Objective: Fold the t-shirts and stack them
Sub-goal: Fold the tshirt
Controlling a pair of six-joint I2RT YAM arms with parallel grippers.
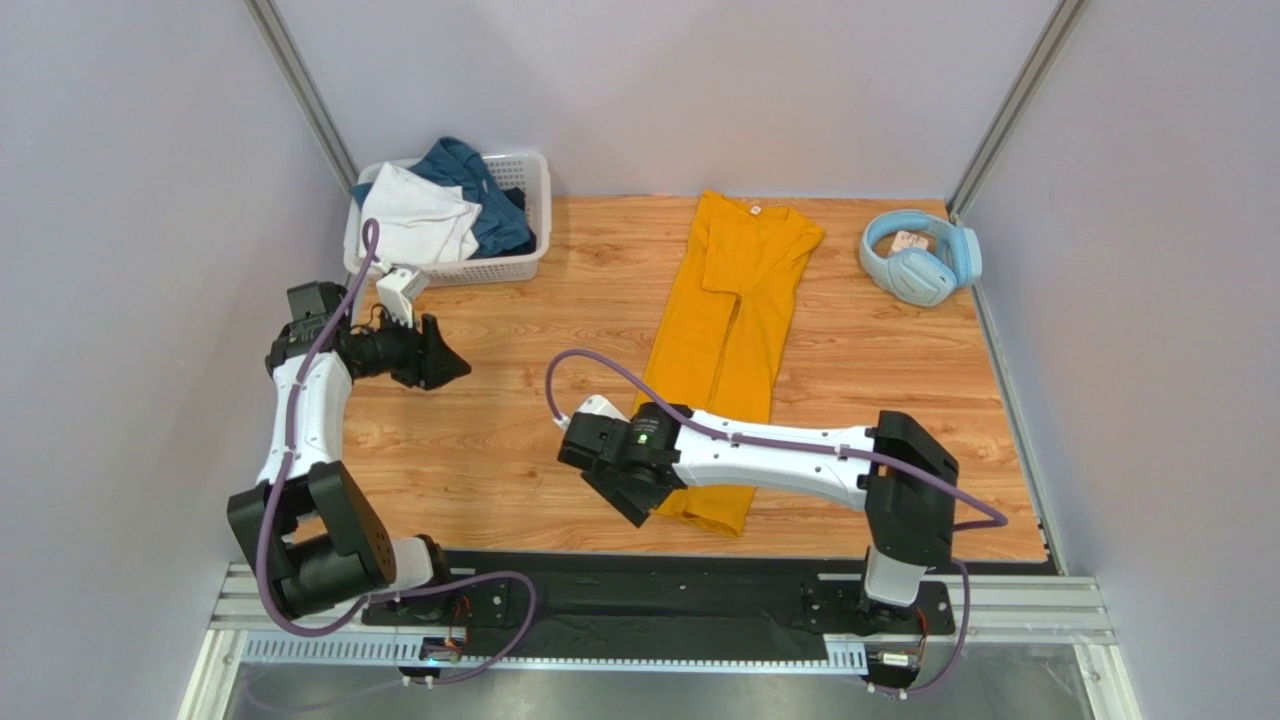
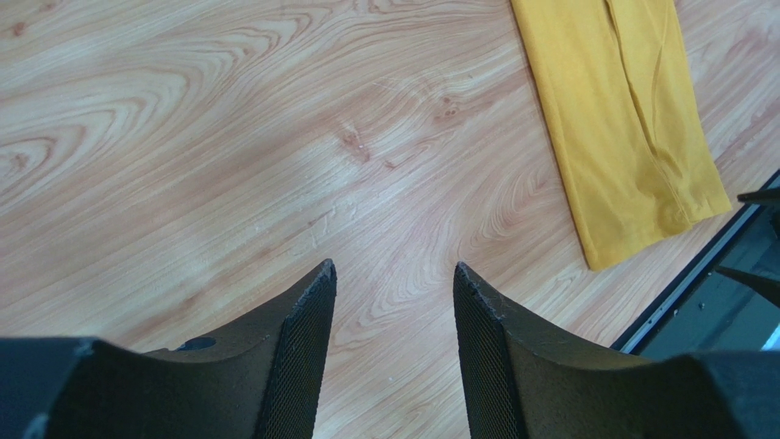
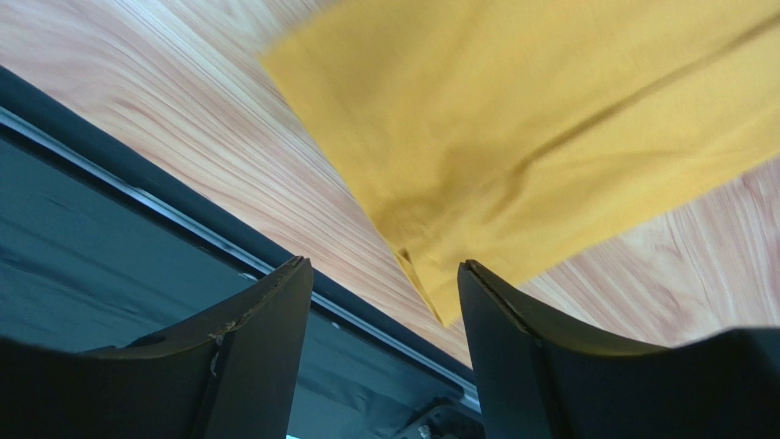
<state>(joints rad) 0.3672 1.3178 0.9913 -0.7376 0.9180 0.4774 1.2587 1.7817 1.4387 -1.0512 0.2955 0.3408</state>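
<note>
The mustard-yellow t-shirt [image 1: 732, 323] lies on the wooden table as a long narrow strip, collar at the far end. My right gripper [image 1: 631, 500] hovers open at its near left corner; in the right wrist view that shirt [image 3: 549, 119] has a corner just beyond the right gripper [image 3: 384, 265], with no cloth between the jaws. My left gripper [image 1: 451, 365] is open over bare wood well left of the shirt. In the left wrist view the left gripper [image 2: 394, 270] is empty and the shirt [image 2: 632, 128] lies at upper right. A white t-shirt [image 1: 421, 218] and a teal-blue one [image 1: 489, 195] sit in the basket.
The white lattice basket [image 1: 496, 270] stands at the back left corner. Light-blue headphones [image 1: 920, 255] lie at the back right. Grey walls close in both sides and the back. A black rail [image 1: 601, 578] runs along the table's near edge.
</note>
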